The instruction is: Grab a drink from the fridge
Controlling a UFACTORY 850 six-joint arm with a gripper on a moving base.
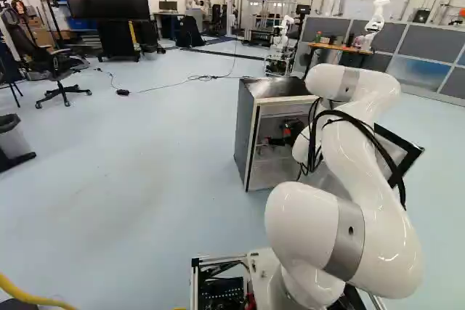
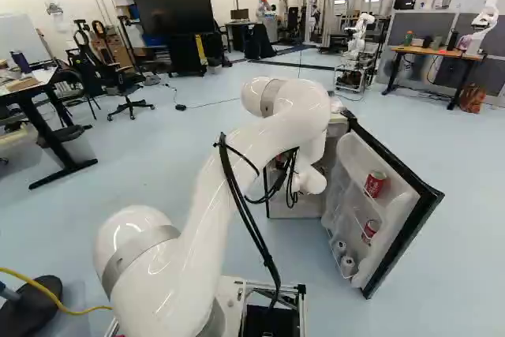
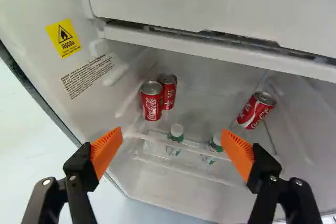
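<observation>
Where the arm [image 2: 197,242] rises from its lowest joint, it leans forward over the floor, bends at a high elbow and drops its wrist to the fridge mouth. Just beyond its reach side, at the right of the right base view, the door [image 2: 418,215] hangs wide, with cans [image 2: 375,184] in its racks, so the opening is done. The end effector [image 3: 171,134] is spread wide, its orange pads [image 3: 106,151] well apart and nothing between them in contact; no drink is gripped. It faces into the fridge [image 1: 247,136], tilted against the shelf lines. Ahead, two bottles [image 3: 176,132] show between the pads, near the clear rack edge. Two red cans [image 3: 151,101] stand close together on one side, and a lone can [image 3: 256,110] leans on the other; which drink is meant I cannot tell. Left to do, as I judge it: line up on one, reach in, close and draw it out. Far behind stands a bench [image 2: 432,51] with another robot [image 2: 489,7] beside it.
</observation>
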